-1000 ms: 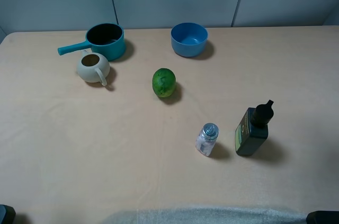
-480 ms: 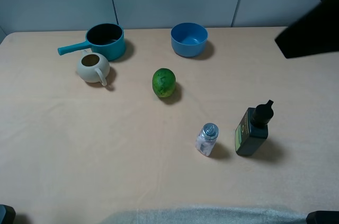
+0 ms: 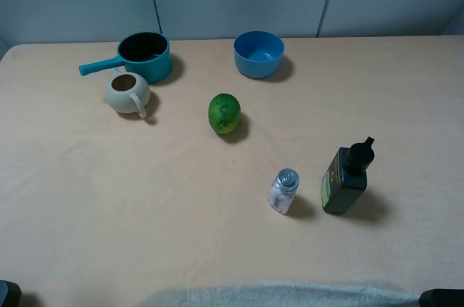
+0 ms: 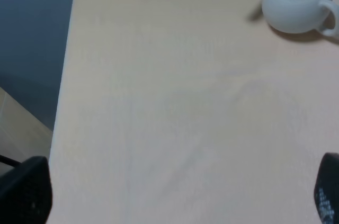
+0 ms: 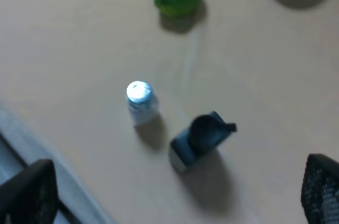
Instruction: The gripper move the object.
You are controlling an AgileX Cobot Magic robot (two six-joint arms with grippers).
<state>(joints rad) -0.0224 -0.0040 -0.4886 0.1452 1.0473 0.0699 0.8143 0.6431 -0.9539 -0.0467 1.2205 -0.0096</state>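
The cream pitcher (image 3: 128, 93) stands upright at the back left of the table, handle toward the front, just in front of the teal saucepan (image 3: 143, 55). It also shows in the left wrist view (image 4: 296, 4), far from my left gripper (image 4: 175, 192). That gripper is open and empty, with its black fingertips (image 4: 24, 189) wide apart over bare table near the left edge. My right gripper (image 5: 172, 192) is open and empty, above the shaker and the dark bottle. Only dark corners of the arms show in the exterior view.
A blue bowl (image 3: 259, 53) stands at the back middle. A green fruit (image 3: 225, 113) lies near the centre. A small glass shaker (image 3: 283, 191) and a dark bottle (image 3: 346, 176) stand at the front right. The table's left edge (image 4: 63, 102) drops off beside my left gripper.
A dark shape showed at the top middle, then at the upper right, and is gone from the exterior view now. No object on the table has moved.
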